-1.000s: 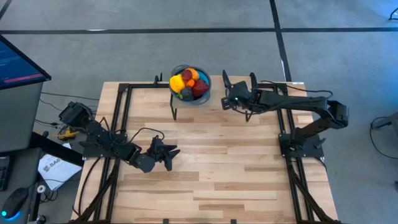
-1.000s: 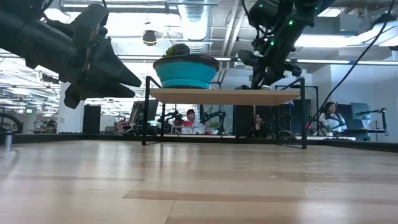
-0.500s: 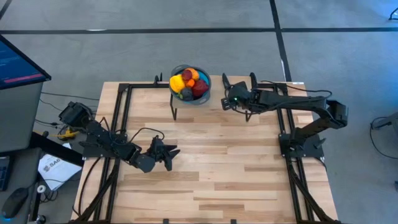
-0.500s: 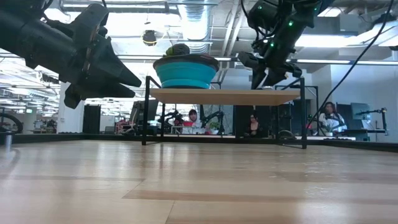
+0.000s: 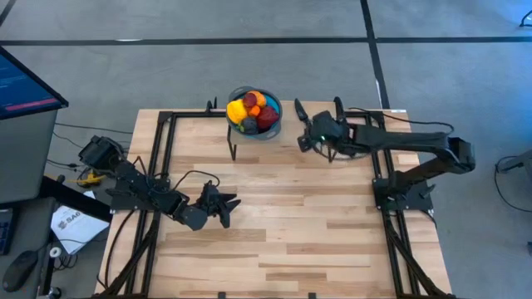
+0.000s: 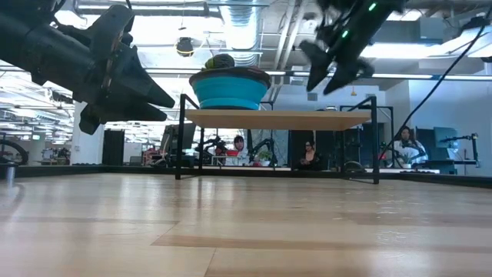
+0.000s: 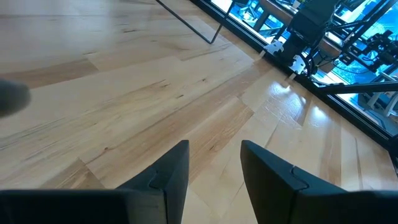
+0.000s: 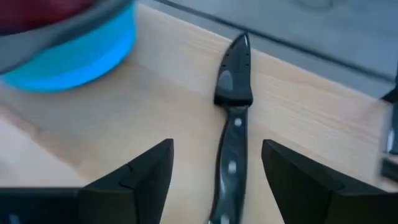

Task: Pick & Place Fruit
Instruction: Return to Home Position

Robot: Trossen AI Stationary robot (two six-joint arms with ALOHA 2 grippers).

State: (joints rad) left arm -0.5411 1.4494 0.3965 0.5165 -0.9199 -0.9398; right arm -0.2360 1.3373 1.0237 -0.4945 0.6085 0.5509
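Now the fruit (image 5: 253, 110) is piled up in the blue bowl (image 5: 278, 123). The bowl stands on a small shelf (image 6: 277, 118) at the far edge of the table (image 5: 316, 216).

The right hand (image 5: 318, 106) hangs in the air over the same shelf, just beside the bowl. It does not touch the bowl or the fruit. Its two fingers (image 8: 140, 168) are wide apart and hold nothing. A black knife (image 8: 233, 93) lies flat on the shelf under this hand. Its tip points away from the hand, and the bowl is near it on one side.

The left hand (image 5: 226, 203) hangs low over the table, well apart from the shelf and the fruit. Its fingers (image 7: 171, 171) are a little apart and hold nothing.
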